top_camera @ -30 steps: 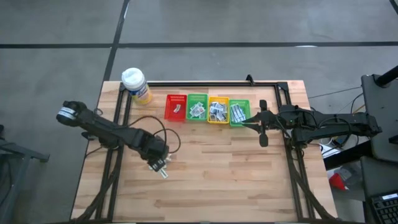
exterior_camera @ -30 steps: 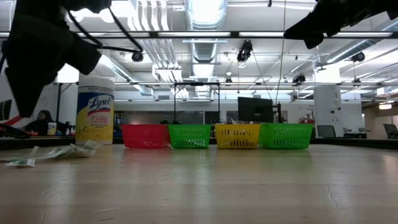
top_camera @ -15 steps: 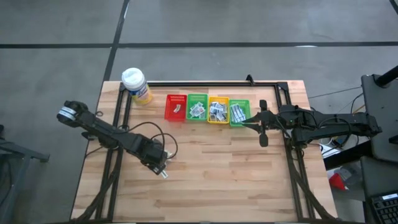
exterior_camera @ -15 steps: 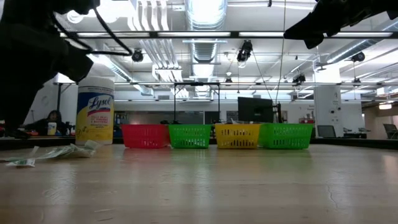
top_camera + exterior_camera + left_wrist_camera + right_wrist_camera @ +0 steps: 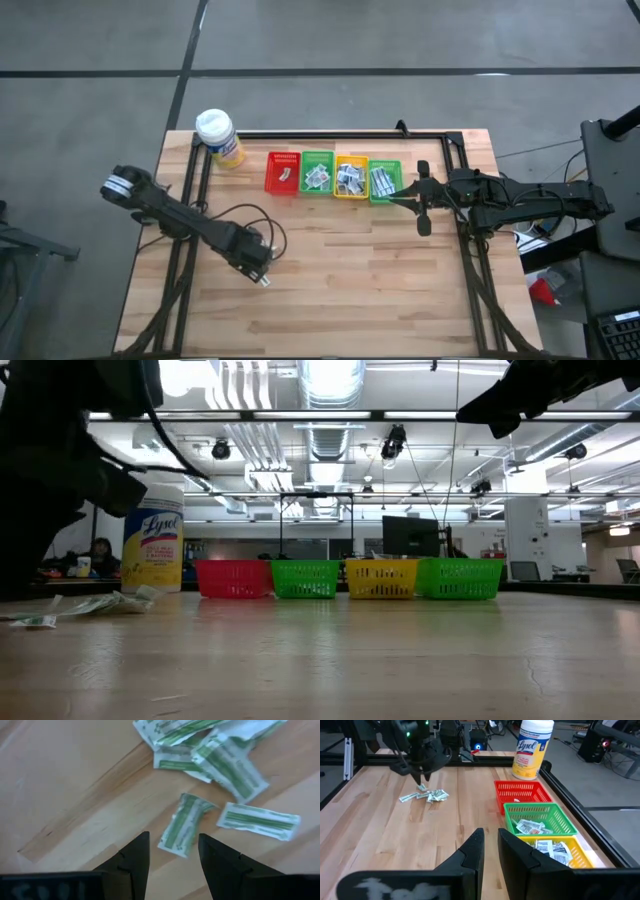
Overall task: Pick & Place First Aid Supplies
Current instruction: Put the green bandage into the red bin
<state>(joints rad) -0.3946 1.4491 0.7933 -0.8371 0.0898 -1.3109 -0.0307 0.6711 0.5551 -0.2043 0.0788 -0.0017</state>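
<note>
Left gripper (image 5: 170, 857) hangs over the loose packets (image 5: 220, 765) at lower left of centre in the high view; its fingers stand apart, nothing between them. A green-printed packet (image 5: 182, 825) lies just ahead of the gap, so the spread looks set to straddle it. The other packets lie overlapping in a small heap just beyond, flat on the table (image 5: 400, 280).

Right gripper (image 5: 487, 845) waits near the baskets at right of centre in the high view, beside the end green basket (image 5: 385, 180). Its fingers are nearly together and hold nothing; the arm looks parked clear of the left arm's work.

The red basket (image 5: 283, 172), second green basket (image 5: 318, 173) and yellow basket (image 5: 351, 176) sit in a row at top centre, with packets inside. The bottle (image 5: 218, 135) stands at upper left, well apart from the heap.

Judgement: sorting is part done; the heap remains.
</note>
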